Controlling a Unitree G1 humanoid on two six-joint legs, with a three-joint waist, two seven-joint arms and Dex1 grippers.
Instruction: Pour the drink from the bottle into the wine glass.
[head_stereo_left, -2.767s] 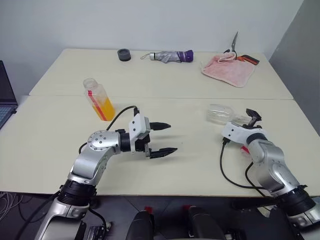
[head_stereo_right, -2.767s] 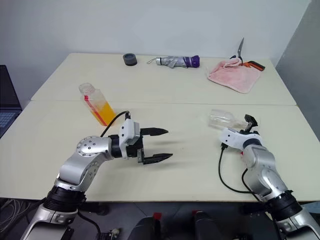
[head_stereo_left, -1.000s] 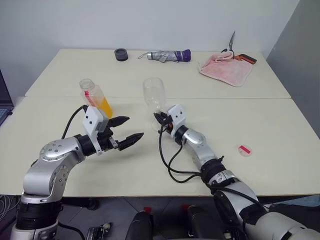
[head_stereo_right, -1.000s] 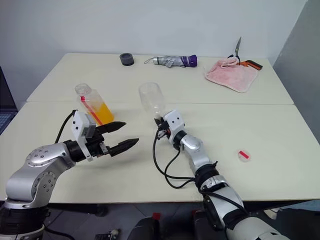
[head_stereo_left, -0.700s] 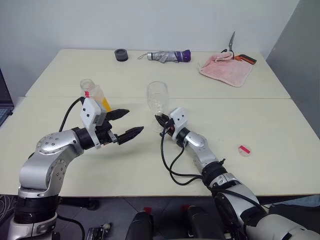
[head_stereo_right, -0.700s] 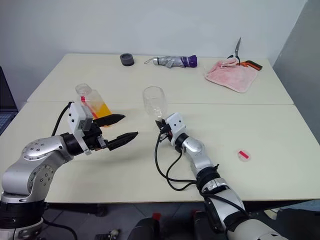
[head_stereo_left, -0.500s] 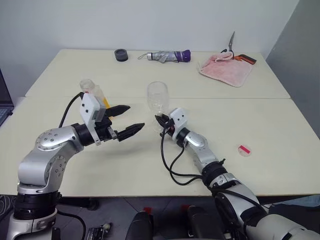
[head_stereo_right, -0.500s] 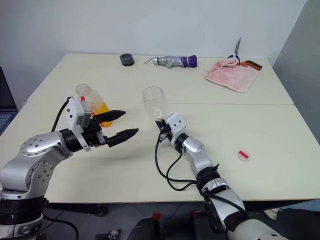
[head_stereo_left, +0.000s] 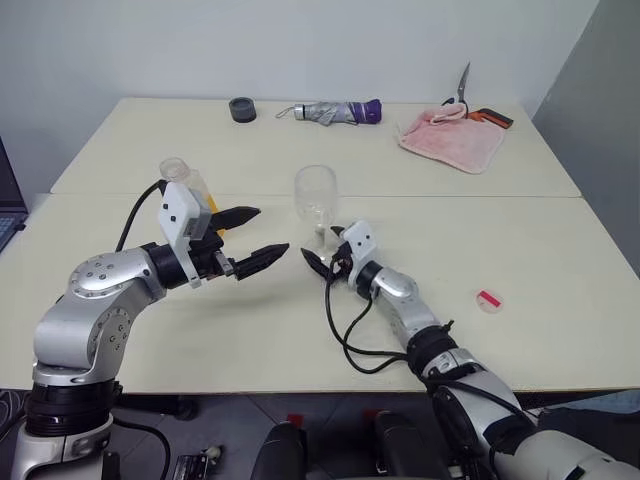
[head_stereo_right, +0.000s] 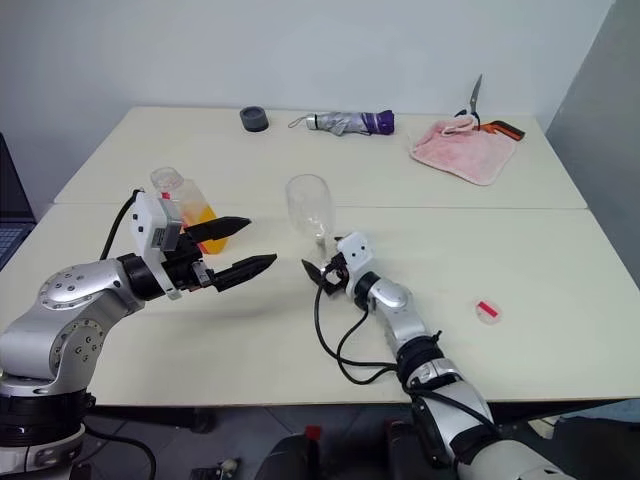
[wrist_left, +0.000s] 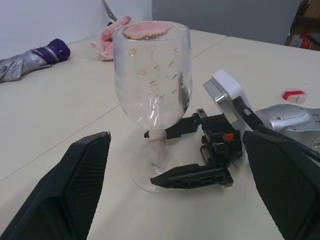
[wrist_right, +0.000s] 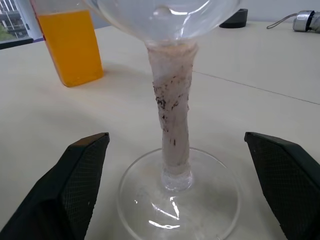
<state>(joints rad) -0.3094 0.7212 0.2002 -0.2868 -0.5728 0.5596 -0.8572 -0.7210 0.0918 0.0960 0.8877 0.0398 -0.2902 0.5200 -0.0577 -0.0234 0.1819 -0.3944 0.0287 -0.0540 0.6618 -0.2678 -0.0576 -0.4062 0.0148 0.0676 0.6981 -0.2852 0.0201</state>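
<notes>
Both pincers wide open, empty: right pincer (head_stereo_left: 322, 256) flanking upright wine glass (head_stereo_left: 317, 200), left pincer (head_stereo_left: 256, 238) masking bottle (head_stereo_left: 190, 186).

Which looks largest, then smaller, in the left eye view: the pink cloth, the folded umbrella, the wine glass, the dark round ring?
1. pink cloth
2. folded umbrella and wine glass: alike in extent, and the glass stands nearer, so unranked
3. dark round ring
</notes>
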